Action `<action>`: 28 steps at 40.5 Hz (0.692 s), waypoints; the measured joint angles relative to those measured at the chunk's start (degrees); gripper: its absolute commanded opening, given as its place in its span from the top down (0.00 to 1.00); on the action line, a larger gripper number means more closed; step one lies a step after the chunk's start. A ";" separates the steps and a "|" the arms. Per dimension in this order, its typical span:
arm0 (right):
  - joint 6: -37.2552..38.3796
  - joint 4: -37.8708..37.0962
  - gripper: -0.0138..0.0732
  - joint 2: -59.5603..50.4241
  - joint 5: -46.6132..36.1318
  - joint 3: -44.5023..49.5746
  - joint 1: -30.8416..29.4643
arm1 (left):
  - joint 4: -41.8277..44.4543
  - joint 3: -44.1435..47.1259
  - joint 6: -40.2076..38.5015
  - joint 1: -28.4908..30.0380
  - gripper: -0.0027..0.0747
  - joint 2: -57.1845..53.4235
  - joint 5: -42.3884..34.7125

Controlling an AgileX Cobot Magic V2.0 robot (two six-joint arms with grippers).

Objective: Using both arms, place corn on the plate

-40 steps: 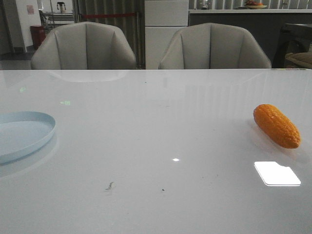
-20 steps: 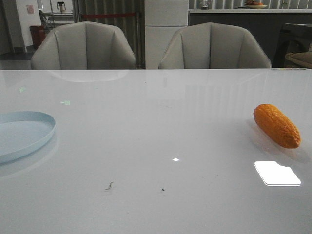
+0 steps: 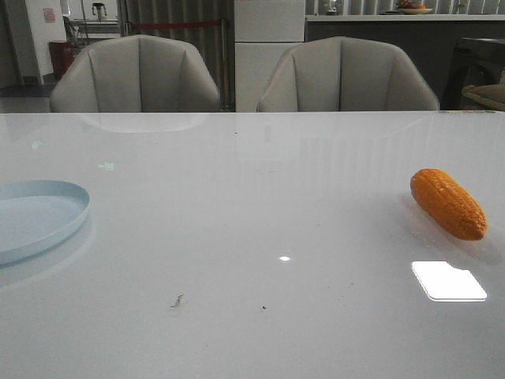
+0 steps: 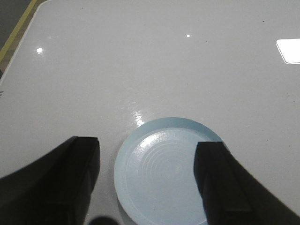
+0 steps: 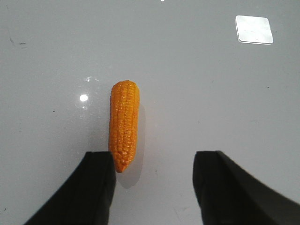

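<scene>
The orange corn (image 3: 447, 203) lies on the white table at the far right of the front view. The pale blue plate (image 3: 35, 219) sits at the left edge, partly cut off. Neither arm shows in the front view. In the left wrist view my left gripper (image 4: 146, 159) is open and empty, above the plate (image 4: 164, 171), which lies between the fingers. In the right wrist view my right gripper (image 5: 153, 164) is open and empty above the table. The corn (image 5: 124, 124) lies lengthwise ahead of it, its tapered tip next to one finger (image 5: 96, 187).
Two grey chairs (image 3: 138, 75) (image 3: 347, 76) stand behind the table's far edge. Bright light patches reflect on the glossy table (image 3: 448, 281). A small speck of debris (image 3: 177, 300) lies near the front. The table's edge and a yellow floor line (image 4: 16, 23) show in the left wrist view.
</scene>
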 measured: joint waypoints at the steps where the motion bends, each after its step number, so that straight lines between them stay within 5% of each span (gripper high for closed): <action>1: 0.00 0.00 0.28 0.00 0.00 0.00 0.00 | -0.53 0.00 0.00 0.00 0.31 0.00 0.00; 20: 0.00 0.00 0.28 0.00 0.70 0.00 0.00 | -10.76 -0.27 -6.56 0.42 0.31 13.75 4.22; 28: 0.00 0.00 0.28 0.00 0.70 0.00 0.00 | -17.17 -3.81 -6.69 7.52 0.31 21.00 4.99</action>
